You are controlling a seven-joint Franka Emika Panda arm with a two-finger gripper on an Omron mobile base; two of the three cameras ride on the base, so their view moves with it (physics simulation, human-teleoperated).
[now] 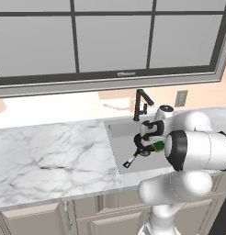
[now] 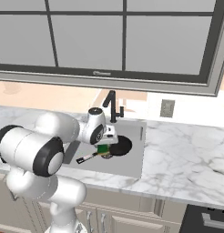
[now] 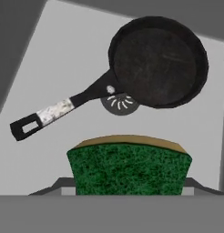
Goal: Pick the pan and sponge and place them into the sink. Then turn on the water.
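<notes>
Closest to the hand camera, the sponge (image 3: 129,164) sits green face toward me with a thin yellow edge along its top, clamped between the fingers of the gripper (image 3: 129,187), whose dark tips peek out on either side of it. From my remote seat I judge the step in hand to be setting this sponge down in the sink (image 3: 54,59). Just beyond the sponge lies the grey floor of the basin, with the round drain (image 3: 119,104) partly covered by the pan (image 3: 158,61). That black pan already rests in the basin, its long handle with the silver-grey band reaching toward the left of the hand view. In the base views the gripper (image 2: 106,142) hangs over the basin with the sponge (image 1: 158,146) held above the pan (image 2: 119,145). To do this well, I would lower a little and let go over bare basin floor on the near side of the pan, so the sponge doesn't bounce off the rim. Farther back stands the black faucet (image 1: 142,104), with no water running, and behind it the window (image 1: 110,36).
</notes>
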